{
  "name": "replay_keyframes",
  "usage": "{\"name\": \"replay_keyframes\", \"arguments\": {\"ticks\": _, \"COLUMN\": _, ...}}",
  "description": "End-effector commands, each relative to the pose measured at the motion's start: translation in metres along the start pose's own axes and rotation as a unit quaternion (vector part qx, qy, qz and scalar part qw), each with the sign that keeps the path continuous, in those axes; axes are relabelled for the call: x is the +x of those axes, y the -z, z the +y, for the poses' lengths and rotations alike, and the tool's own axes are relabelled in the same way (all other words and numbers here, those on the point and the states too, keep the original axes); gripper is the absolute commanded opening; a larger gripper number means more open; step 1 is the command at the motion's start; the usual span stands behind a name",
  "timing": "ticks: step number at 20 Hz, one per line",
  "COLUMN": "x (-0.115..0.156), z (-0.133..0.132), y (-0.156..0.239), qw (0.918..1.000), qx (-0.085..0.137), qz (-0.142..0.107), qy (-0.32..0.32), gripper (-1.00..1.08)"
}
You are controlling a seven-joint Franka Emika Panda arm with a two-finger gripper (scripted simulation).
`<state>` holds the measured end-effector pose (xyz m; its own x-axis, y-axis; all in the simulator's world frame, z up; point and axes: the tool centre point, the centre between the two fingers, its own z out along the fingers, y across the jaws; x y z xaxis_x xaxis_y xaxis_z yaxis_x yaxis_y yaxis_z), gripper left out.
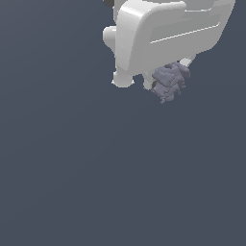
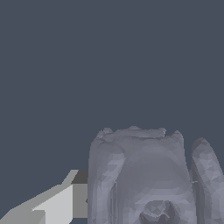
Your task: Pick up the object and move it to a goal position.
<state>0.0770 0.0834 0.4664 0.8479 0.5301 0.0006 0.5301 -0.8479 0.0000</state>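
Note:
The object (image 1: pixel 170 80) is a small lumpy grey-lavender chunk hanging just under the white arm near the top of the exterior view. My gripper (image 1: pixel 165 82) is shut on it, and the chunk hides most of the fingers. In the wrist view the object (image 2: pixel 144 175) fills the lower right, with ridged sides and a round ring-like mark low on its face. One grey-white finger (image 2: pixel 59 203) presses against its side. The other finger is hidden behind the chunk.
The white arm body (image 1: pixel 163 33) covers the top of the exterior view. Around it there is only a plain dark blue-grey background (image 1: pixel 96 168), with no other objects or edges visible.

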Motion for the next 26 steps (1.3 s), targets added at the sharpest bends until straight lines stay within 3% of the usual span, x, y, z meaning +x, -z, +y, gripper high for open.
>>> {"name": "replay_keyframes", "arguments": {"ticks": 1, "x": 0.002, "z": -0.002, "y": 0.009, "qw": 1.0, "qx": 0.0, "qz": 0.0, "qy": 0.0, "gripper": -1.0}}
{"name": "replay_keyframes", "arguments": {"ticks": 26, "x": 0.007, "z": -0.008, "y": 0.035, "qw": 1.0, "qx": 0.0, "qz": 0.0, "qy": 0.0, "gripper": -1.0}}
